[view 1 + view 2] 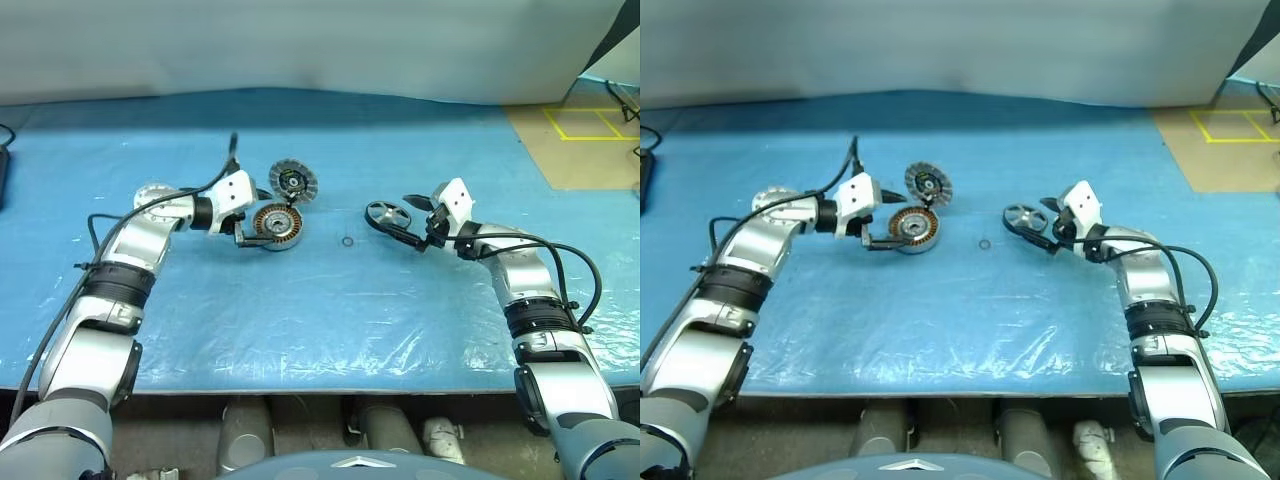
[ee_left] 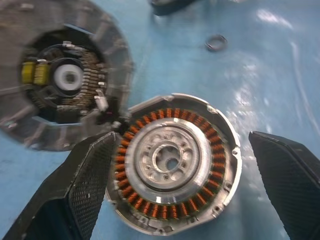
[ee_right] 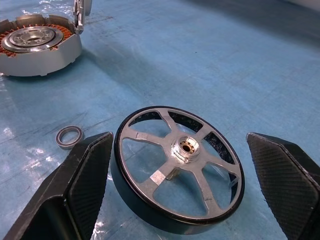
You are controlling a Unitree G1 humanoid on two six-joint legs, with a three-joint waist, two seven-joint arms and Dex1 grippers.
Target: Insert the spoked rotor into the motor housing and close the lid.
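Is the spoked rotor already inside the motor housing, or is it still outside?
Outside. The spoked rotor lies flat on the blue sheet, apart from the motor housing, whose copper windings and centre are uncovered.

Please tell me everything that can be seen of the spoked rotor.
The spoked rotor is a thin wheel: a black outer ring, silver metal spokes and a small central hub with a hole. It lies flat on the blue plastic-covered table, apart from the motor housing. The right tool stands open around it, one finger on each side; contact cannot be judged. A small loose ring lies nearby.
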